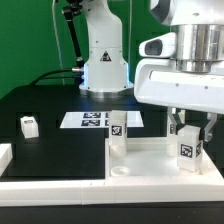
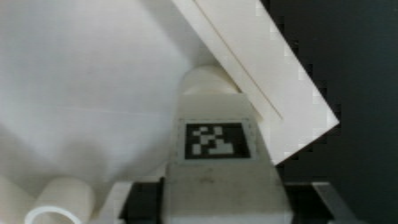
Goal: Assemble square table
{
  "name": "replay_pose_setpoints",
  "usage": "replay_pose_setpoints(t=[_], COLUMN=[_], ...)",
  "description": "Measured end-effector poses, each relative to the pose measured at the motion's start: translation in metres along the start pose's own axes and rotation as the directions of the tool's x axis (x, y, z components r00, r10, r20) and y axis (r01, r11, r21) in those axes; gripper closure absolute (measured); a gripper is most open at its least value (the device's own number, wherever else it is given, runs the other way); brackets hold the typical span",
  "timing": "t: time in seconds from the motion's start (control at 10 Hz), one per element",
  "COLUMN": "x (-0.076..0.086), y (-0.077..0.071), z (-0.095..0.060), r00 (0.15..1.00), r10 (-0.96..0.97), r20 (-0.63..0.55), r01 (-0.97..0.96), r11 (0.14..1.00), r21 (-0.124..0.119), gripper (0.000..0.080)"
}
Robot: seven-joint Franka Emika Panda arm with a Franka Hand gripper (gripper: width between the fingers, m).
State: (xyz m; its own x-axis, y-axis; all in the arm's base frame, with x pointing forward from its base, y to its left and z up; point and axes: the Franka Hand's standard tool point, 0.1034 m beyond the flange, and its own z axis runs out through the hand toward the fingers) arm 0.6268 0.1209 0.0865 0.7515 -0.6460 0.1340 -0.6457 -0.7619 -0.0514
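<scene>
The gripper [image 1: 189, 135] hung at the right of the exterior view. Its fingers [image 2: 139, 200] flanked an upright leg [image 1: 187, 148] whose tag faced the camera. In the wrist view the dark pads lay against both sides of that leg with no gap showing, so I judged it to be pinched rather than merely straddled.

The held leg stood on the square tabletop [image 1: 150, 160], close to the raised rim. The tabletop filled the lower right of the exterior view. Whether the leg's foot sat in a corner socket was hidden by the rim.

A second leg [image 1: 118, 128] stood upright at the tabletop's corner near the centre of the frame, apparently already seated. A third leg [image 1: 29, 125] lay loose on the black table [image 1: 50, 100] at mid left, well apart from the rest. A fourth leg stood upright just behind the gripper's left finger, and a round white piece [image 2: 50, 205] in the wrist view might have been it, or a socket. The marker board [image 1: 95, 119] lay behind the tabletop, just above centre.

The step in hand looked like fitting a leg into its corner. The next move would call for a firm, square grip, with the leg kept vertical over its socket while it was turned or pressed home. A tilt could jam it or nudge the tabletop.
</scene>
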Motion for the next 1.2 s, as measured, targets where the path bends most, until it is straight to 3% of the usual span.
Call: replay_pose_setpoints(t=[0.2, 0.3, 0.6, 0.7, 0.8, 0.9, 1.0, 1.1, 1.2], x=[0.001, 0.0025, 0.0012, 0.0014, 0.0006, 0.0007, 0.0004, 0.0054, 0.004], y=[0.0022, 0.0043, 0.0062, 0.0069, 0.0065, 0.0069, 0.004, 0.0025, 0.0064], z=[0.0007, 0.001, 0.0019, 0.0018, 0.0019, 0.0024, -0.0011, -0.0027, -0.0013], r00=[0.969, 0.906, 0.575, 0.566, 0.576, 0.622, 0.798, 0.917, 0.954], r10=[0.246, 0.422, 0.803, 0.809, 0.801, 0.768, 0.588, 0.381, 0.28], r20=[0.01, 0.047, 0.155, 0.161, 0.16, 0.156, 0.137, 0.115, 0.104], r01=[-0.246, -0.423, -0.814, -0.82, -0.813, -0.778, -0.595, -0.39, -0.289], r11=[0.969, 0.906, 0.581, 0.572, 0.583, 0.628, 0.803, 0.918, 0.954], r21=[0.001, 0.012, 0.01, 0.008, 0.008, 0.014, 0.021, 0.071, 0.085], gripper=[0.051, 0.051, 0.0507, 0.0507, 0.0427, 0.0427, 0.0246, 0.0246, 0.0168])
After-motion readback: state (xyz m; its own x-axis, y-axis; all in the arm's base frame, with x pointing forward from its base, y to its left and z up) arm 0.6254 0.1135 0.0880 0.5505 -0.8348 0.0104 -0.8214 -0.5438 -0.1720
